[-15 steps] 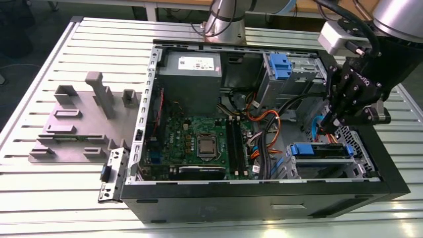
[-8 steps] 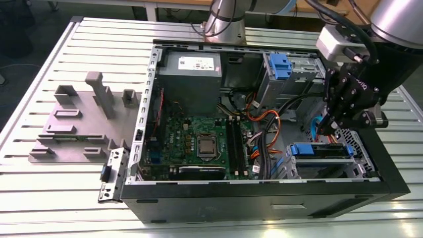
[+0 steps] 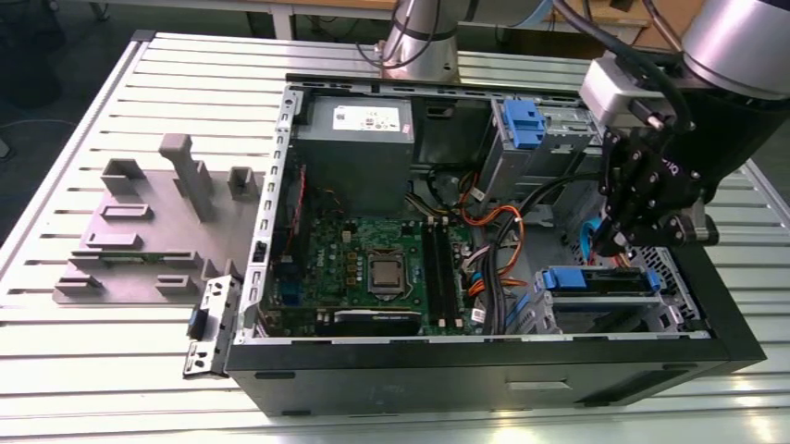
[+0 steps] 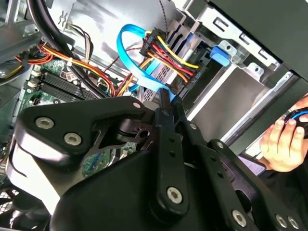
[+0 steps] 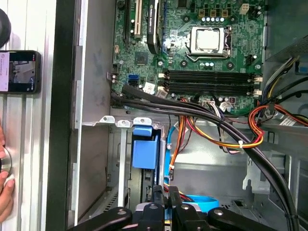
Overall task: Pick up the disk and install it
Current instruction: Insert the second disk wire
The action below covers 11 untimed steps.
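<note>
Inside the open computer case (image 3: 494,375), at the corner by the exterior view's right, the gripper (image 3: 617,248) hangs point-down over the lower drive cage (image 3: 672,319). Both wrist views show its two black fingers (image 4: 163,125) drawn close together with only a thin gap between their tips. A bright blue data cable can be seen clamped between them, so it seems to be holding that.

The disk (image 3: 601,280) lies just below and beside those tips. It sits flat in the cage with the blue face of its carrier turned up toward the arm. In the first wrist view that blue face (image 5: 146,147) lies straight ahead of the gripper (image 5: 163,190). The narrow stance probably lets the fingers slip between the cage walls and the wiring, or press on the carrier rather than grip it. Whether they touch the disk cannot be told. The disk looks largely seated in its slot.

A bundle of red, yellow and black power leads (image 4: 168,55) loops close past the fingertips.

Further out, the case also holds the green motherboard (image 3: 370,268), a grey power supply box (image 3: 358,139) and an upper bay with a small blue latch piece (image 3: 524,125). The case rests on a slatted table (image 3: 74,370), where a grey fixture plate (image 3: 136,250) lies toward the exterior view's left. A person's hand (image 4: 281,142) waits outside the case wall.
</note>
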Available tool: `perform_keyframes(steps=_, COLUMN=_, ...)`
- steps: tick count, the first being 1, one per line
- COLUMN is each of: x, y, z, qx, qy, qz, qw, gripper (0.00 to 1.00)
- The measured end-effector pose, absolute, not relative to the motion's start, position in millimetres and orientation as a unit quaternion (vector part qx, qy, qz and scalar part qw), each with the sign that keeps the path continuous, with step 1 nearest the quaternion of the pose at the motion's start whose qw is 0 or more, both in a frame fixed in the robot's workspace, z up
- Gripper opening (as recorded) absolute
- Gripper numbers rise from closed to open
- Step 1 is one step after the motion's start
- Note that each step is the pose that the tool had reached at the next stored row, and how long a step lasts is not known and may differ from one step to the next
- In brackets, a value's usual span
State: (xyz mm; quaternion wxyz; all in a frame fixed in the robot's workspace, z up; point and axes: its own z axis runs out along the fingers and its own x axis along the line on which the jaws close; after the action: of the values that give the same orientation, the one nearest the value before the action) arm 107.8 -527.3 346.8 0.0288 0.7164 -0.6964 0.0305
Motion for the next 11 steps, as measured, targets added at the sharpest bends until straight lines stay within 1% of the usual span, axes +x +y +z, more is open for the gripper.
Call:
perform_keyframes(steps=5, x=106, y=-533, z=345, qx=0.716, qy=-0.697, qz=0.032, qw=0.019, gripper=0.16)
perform_keyframes(steps=11, x=102, y=-539, z=342, qx=0.717, qy=-0.697, qz=0.023, qw=0.005, gripper=0.16)
